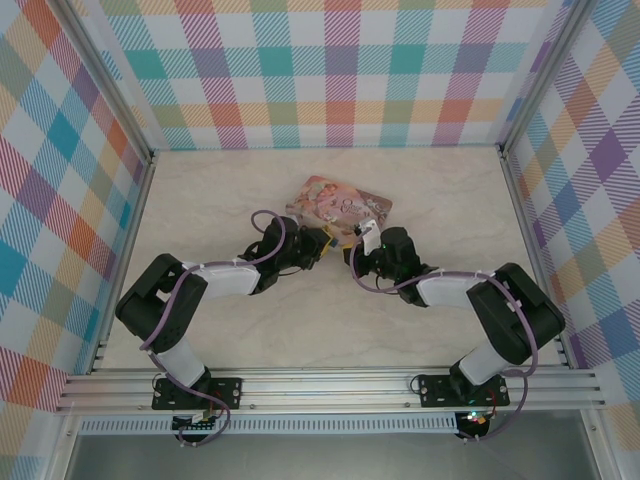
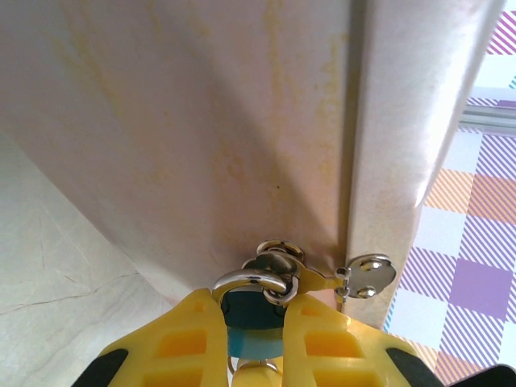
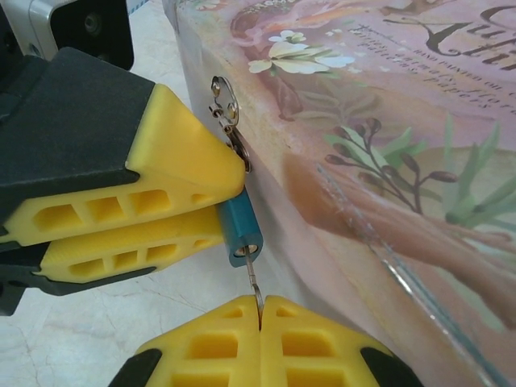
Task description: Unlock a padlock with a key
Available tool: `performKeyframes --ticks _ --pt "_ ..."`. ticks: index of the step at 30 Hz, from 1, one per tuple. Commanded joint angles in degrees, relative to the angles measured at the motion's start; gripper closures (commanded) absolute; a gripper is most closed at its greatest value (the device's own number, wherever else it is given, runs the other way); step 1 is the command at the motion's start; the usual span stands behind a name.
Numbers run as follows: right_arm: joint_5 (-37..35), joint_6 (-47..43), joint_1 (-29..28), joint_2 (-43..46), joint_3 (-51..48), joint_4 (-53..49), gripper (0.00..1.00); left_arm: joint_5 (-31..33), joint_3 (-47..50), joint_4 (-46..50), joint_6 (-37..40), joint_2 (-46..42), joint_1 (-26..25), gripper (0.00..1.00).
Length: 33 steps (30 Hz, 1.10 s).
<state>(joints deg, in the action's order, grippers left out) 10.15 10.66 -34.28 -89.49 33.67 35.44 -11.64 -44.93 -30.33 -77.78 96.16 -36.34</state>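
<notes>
Both hands meet near the middle of the counter (image 1: 300, 330), just in front of the pink illustrated tin (image 1: 338, 203). My left hand (image 1: 318, 247) is closed narrow on the padlock (image 3: 242, 230), its yellow fingers (image 3: 161, 161) pinching the blue body from two sides, so that one end of the body sticks out past the fingertips. My right hand (image 3: 260, 310) is pressed fully shut on the key (image 3: 254, 280), and only a short length of the thin metal shaft shows above the fingertips. The tin lies flat on the counter, and its long side wall (image 3: 322, 234) runs just beside the padlock. The padlock is held off the counter, lying roughly level, with its exposed end turned toward my right hand. The tip of the key touches that end; I cannot tell how far in it sits. From the left wrist, the thin metal shackle (image 2: 250, 280) curves over the top of the blue body (image 2: 246, 318) between my fingers. A small silver ring with a rounded metal piece (image 2: 367, 274) hangs at the shackle, close against the tin's wall.
</notes>
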Motion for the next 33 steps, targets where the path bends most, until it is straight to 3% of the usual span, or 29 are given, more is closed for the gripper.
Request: performKeyframes --ticks 1,9,20,33 --pt "8.77 6.04 -1.4 -0.8 4.67 4.54 0.99 -5.42 -0.53 -3.85 -0.31 -0.27 -1.63 0.96" --pt "10.56 9.1 -1.36 -1.52 5.32 3.19 0.99 -5.41 -0.19 -4.18 -0.32 0.08 -1.6 0.96" --pt "-1.6 -6.38 -2.28 1.24 3.69 0.29 1.0 -5.51 -0.69 -3.37 0.1 -0.27 -1.63 0.96" --pt "8.16 1.6 -0.19 1.84 7.65 -4.55 1.0 -5.15 -0.58 -1.01 3.23 0.52 -1.63 0.96"
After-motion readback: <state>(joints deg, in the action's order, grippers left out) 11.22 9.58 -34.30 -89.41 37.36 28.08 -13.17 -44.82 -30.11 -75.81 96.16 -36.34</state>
